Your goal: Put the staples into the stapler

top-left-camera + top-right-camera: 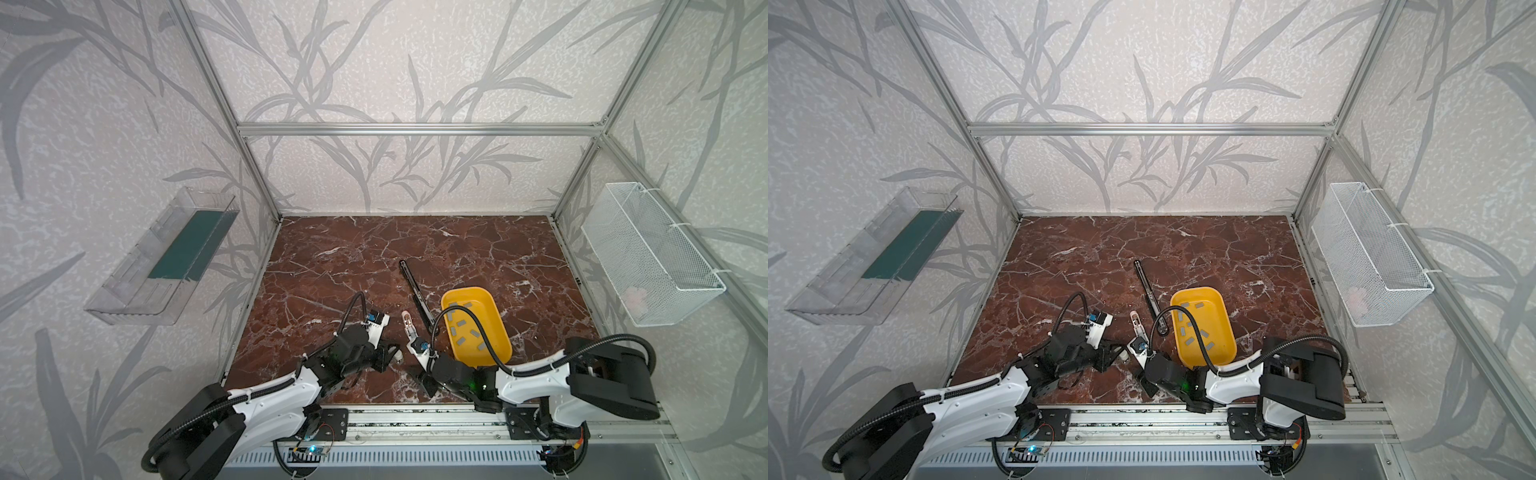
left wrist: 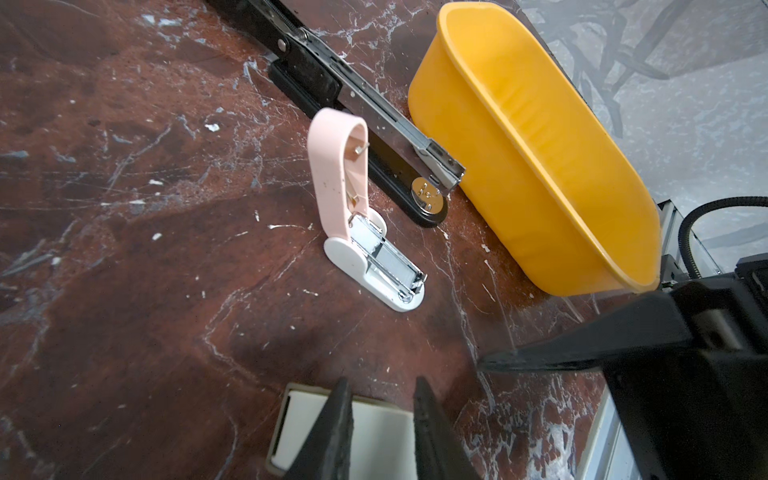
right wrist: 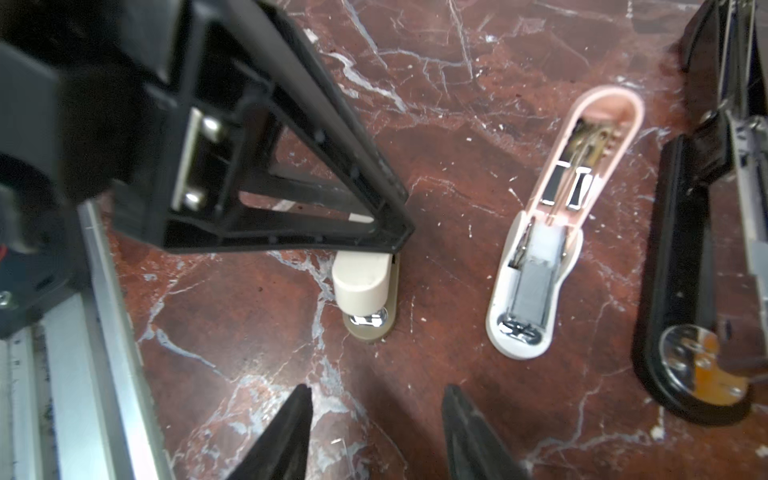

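Observation:
Several grey staples lie in the yellow tray. A small pink stapler lies open with a grey strip in its channel. Beside it a long black stapler lies opened flat. My left gripper slants over a cream stapler, fingers slightly apart with nothing between them; whether they touch it I cannot tell. My right gripper stands open over bare table near the front edge.
A white mesh basket hangs on the right wall and a clear shelf on the left wall. The aluminium rail runs along the table's front. The two grippers are close together at the front middle.

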Robot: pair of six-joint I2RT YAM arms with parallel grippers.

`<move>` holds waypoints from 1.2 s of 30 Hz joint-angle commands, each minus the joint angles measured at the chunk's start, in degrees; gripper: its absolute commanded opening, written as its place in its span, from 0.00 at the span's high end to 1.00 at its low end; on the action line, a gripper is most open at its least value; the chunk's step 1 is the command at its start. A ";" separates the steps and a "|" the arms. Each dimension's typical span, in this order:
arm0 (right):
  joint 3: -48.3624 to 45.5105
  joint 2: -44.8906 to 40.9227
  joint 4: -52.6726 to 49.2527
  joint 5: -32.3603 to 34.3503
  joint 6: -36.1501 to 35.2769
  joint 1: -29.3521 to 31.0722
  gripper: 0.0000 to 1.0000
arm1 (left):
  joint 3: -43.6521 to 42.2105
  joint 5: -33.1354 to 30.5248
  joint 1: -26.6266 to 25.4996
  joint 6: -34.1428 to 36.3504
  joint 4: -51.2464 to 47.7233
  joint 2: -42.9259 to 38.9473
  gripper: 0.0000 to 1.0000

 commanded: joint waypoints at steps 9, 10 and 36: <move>5.12 -3.88 -5.58 0.11 -1.74 0.05 0.76 | -1.26 -1.45 -1.09 1.61 -0.76 -0.11 0.73; 6.08 -2.71 -6.06 0.54 -1.43 -0.19 0.77 | -1.46 -1.47 -1.07 1.57 -0.68 -0.23 0.73; 9.83 10.76 -6.00 1.08 2.53 -0.79 0.82 | -3.58 -3.33 -1.51 1.70 -1.81 -6.13 0.73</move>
